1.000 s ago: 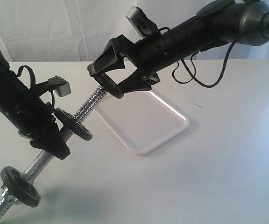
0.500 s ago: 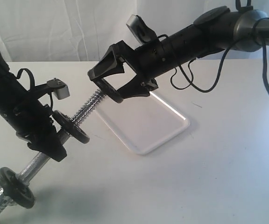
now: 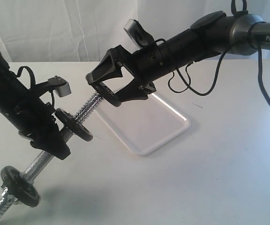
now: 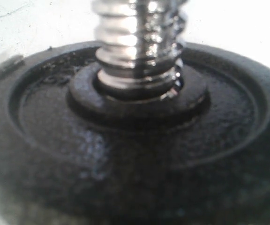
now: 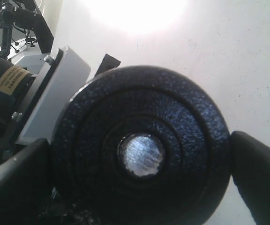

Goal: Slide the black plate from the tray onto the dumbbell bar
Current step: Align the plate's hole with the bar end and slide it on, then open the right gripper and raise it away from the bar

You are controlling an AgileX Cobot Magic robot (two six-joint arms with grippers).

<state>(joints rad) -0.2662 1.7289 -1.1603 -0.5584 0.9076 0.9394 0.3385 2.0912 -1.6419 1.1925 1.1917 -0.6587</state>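
The dumbbell bar [image 3: 86, 111] slants up from the lower left, held by my left gripper [image 3: 50, 139], which is shut on its smooth middle. Two other black discs ride on it, one [image 3: 74, 124] just above the left gripper and one [image 3: 19, 186] near the low end. My right gripper [image 3: 106, 88] is shut on the black plate [image 3: 108, 89] at the bar's upper threaded end. In the right wrist view the plate [image 5: 172, 112] sits between both fingers [image 5: 18, 183] and the bar's tip [image 5: 141, 154] fills its centre hole. The white tray [image 3: 149, 150] lies behind, holding nothing.
The left wrist view is filled by the upper disc [image 4: 125, 154] with the threaded bar [image 4: 135, 47] rising from its hole. The white table [image 3: 219, 178] stretches to the right and front of the tray. A white curtain [image 3: 78, 28] hangs at the back.
The bar and the left arm dipped slightly, then came back. My right gripper with the plate edged a little lower at the bar's upper end.
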